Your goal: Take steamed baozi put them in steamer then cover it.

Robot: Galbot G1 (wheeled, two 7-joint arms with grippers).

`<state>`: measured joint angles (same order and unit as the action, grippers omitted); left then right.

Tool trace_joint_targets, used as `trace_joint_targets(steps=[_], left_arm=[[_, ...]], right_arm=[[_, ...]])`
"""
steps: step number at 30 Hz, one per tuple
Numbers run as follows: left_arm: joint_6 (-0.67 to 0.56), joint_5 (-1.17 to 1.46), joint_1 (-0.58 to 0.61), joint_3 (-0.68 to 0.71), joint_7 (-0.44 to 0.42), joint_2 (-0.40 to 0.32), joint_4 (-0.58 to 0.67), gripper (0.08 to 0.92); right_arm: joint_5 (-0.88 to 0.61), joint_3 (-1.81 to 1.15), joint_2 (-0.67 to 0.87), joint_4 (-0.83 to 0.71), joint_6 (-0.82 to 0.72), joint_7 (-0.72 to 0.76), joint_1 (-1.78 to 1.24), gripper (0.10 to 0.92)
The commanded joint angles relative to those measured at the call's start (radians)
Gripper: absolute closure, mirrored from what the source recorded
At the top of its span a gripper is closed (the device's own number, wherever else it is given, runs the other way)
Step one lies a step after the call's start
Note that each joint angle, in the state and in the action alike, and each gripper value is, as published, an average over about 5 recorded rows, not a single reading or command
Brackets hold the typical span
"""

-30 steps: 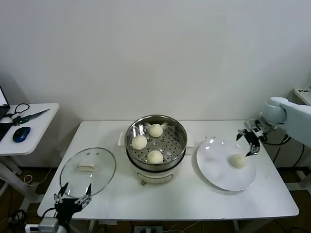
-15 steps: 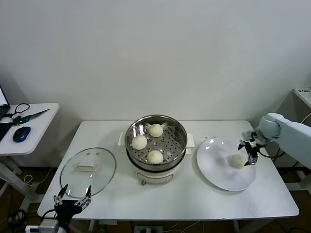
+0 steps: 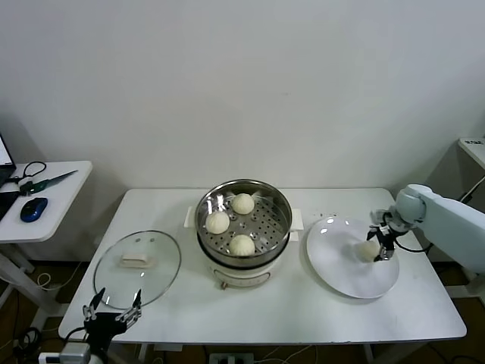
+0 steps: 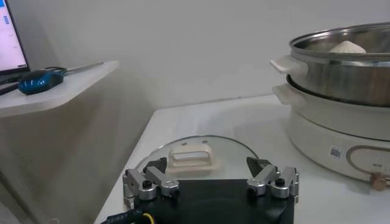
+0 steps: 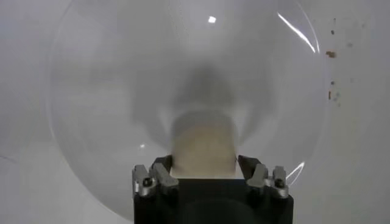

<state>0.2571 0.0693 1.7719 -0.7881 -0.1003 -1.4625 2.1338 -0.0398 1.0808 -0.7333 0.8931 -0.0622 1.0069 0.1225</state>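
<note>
The steamer (image 3: 282, 205), a shiny steel pot on a white base, stands mid-table and holds three baozi (image 3: 242, 203) (image 3: 217, 222) (image 3: 242, 245) on its perforated tray. One more baozi (image 3: 369, 249) lies on the white plate (image 3: 341, 265) at the right. My right gripper (image 3: 377, 246) is down on that plate. In the right wrist view its fingers stand at both sides of the bun (image 5: 203, 143), but the right gripper (image 5: 204, 163) is not yet shut on it. My left gripper (image 3: 114, 309) waits open at the table's front left corner.
The glass lid (image 3: 137, 267) with its white handle lies flat on the table left of the steamer, just beyond the left gripper (image 4: 210, 165). A side table (image 3: 45, 197) with a blue mouse and scissors stands at far left. The steamer (image 4: 341, 67) has no cover on it.
My right gripper came down and in towards the baozi on the plate, and its fingers are starting to close on the bun. The left arm stayed still.
</note>
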Motion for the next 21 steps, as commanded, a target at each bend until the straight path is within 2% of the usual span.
trace_joint_targets(steps=[1,6,10,15,21], left_arm=[[0.000,0.001,0.000,0.000,0.000,0.002,0.003,0.177],[0.002,0.002,-0.004,0.003,-0.001,0.003,0.010,0.177],[0.003,0.003,-0.005,0.006,0.000,0.003,0.015,0.177],[0.001,0.007,-0.003,0.009,0.002,0.004,0.016,0.177],[0.001,0.011,-0.008,0.015,0.002,0.003,0.028,0.177]], right_arm=[[-0.048,0.056,0.019,0.044,-0.013,0.012,0.068,0.324],[-0.200,0.333,0.059,0.163,-0.023,0.030,0.344,0.343],[-0.406,0.607,0.037,0.286,-0.031,0.037,0.658,0.346],[-0.630,0.820,-0.085,0.426,-0.053,0.046,1.006,0.347],[-0.875,0.801,-0.250,0.587,-0.189,-0.080,1.124,0.347]])
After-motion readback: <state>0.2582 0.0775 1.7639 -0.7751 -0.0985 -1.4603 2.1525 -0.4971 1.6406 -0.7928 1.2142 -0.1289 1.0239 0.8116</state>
